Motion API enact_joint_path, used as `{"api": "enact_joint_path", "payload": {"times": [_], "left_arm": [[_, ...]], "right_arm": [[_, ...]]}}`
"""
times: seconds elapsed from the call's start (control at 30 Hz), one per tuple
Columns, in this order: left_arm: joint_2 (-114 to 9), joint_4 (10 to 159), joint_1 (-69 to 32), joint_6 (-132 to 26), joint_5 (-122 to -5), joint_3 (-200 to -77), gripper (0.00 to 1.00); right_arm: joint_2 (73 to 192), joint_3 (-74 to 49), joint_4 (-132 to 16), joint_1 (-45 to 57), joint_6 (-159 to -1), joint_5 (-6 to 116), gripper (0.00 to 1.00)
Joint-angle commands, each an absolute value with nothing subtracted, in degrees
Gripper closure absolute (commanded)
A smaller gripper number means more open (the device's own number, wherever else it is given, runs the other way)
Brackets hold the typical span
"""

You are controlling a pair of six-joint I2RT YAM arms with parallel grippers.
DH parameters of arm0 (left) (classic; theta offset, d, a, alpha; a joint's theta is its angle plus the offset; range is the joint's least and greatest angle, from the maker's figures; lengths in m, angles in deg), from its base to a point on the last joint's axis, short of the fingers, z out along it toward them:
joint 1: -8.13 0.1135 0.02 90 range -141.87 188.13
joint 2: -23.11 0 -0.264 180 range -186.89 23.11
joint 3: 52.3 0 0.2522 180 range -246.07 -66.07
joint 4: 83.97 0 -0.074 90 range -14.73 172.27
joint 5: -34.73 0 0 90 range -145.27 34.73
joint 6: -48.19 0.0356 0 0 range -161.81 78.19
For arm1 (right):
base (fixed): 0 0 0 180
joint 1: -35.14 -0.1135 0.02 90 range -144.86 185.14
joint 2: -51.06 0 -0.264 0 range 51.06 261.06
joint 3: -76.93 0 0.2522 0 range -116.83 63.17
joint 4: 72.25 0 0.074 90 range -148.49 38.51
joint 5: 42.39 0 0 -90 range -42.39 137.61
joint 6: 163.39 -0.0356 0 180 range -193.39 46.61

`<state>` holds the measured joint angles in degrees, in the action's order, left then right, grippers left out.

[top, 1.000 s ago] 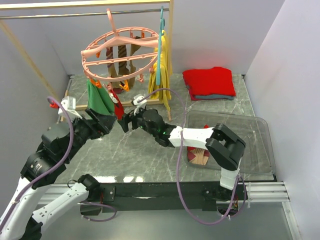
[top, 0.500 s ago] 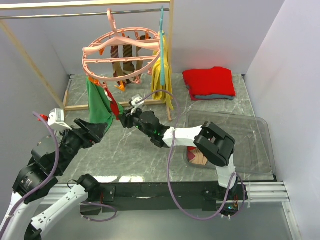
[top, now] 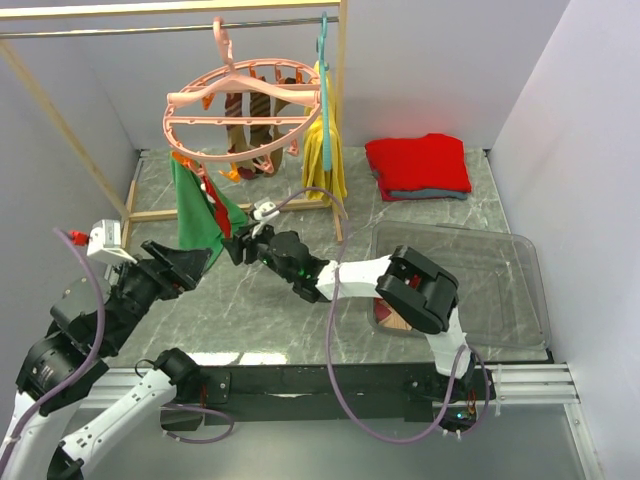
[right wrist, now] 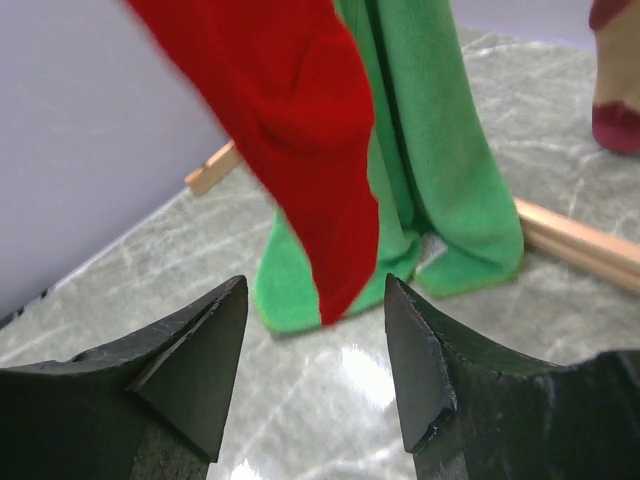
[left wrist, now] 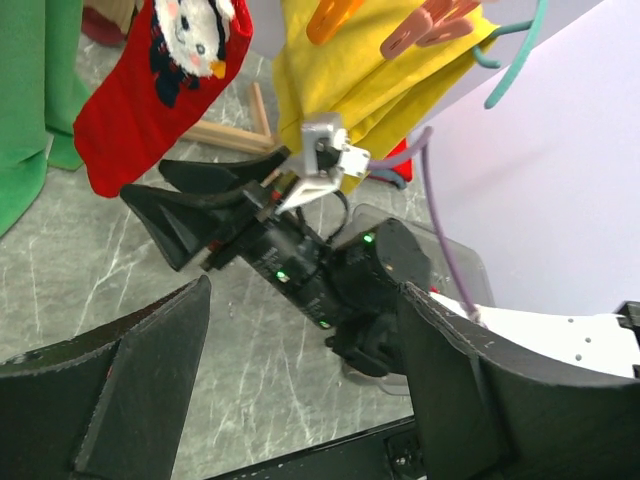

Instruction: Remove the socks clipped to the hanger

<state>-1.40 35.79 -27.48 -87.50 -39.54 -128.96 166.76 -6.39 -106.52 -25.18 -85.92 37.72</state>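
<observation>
The salmon-pink hanger ring (top: 245, 105) hangs from the rail at the back left. Brown-striped socks (top: 246, 122) are clipped under it. A red sock (top: 212, 192) hangs at its front left, in front of a green cloth (top: 193, 208). My right gripper (top: 240, 246) is open just below and right of the red sock. In the right wrist view the sock's red toe (right wrist: 295, 150) hangs just beyond the open jaws of the gripper (right wrist: 315, 295), apart from them. My left gripper (top: 190, 262) is open and empty, left of the right one. Its wrist view shows the red sock (left wrist: 160, 90) above the right gripper (left wrist: 190, 205).
A yellow cloth (top: 325, 150) hangs on a thin teal hanger (top: 322, 60). A folded red garment (top: 418, 165) lies at the back right. A clear bin (top: 500, 280) stands at the right. The wooden rack base (right wrist: 570, 240) lies on the marble table behind the cloths.
My right gripper has reached further left, to under the red sock. My left arm has drawn back down and left. The hanger ring has swung slightly.
</observation>
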Motion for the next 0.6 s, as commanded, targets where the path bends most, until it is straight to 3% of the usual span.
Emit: {"api": "enact_joint_path", "payload": {"times": [0.0, 0.1, 0.17, 0.2, 0.23, 0.33, 0.4, 0.57], "left_arm": [[0.1, 38.1, -27.6, -86.0, -39.4, -131.0, 0.21], [-0.2, 37.5, -27.6, -85.3, -38.9, -132.0, 0.21], [-0.5, 37.1, -27.6, -85.1, -38.6, -132.9, 0.21], [-0.8, 37.0, -27.6, -85.0, -38.7, -133.1, 0.21], [-1.0, 36.8, -27.6, -85.0, -38.7, -133.7, 0.21], [-1.5, 37.1, -27.6, -85.7, -39.3, -133.7, 0.21], [-1.4, 37.9, -27.6, -86.6, -39.4, -133.0, 0.21], [-3.1, 38.3, -27.6, -88.6, -38.3, -129.1, 0.2]], "right_arm": [[170.3, -13.5, -109.8, -25.1, -86.2, 35.9, 0.36], [172.4, -17.0, -109.3, -25.1, -85.7, 34.3, 0.4], [173.5, -19.0, -108.1, -25.1, -85.3, 33.6, 0.48], [173.8, -19.1, -108.1, -25.1, -85.3, 33.5, 0.56], [173.8, -19.0, -108.2, -25.1, -85.8, 33.4, 0.74], [171.9, -15.7, -110.2, -25.3, -86.6, 34.0, 0.95], [170.1, -12.9, -110.4, -25.9, -86.5, 33.8, 0.99], [164.5, -7.2, -108.2, -27.5, -87.7, 32.8, 1.0]]}}
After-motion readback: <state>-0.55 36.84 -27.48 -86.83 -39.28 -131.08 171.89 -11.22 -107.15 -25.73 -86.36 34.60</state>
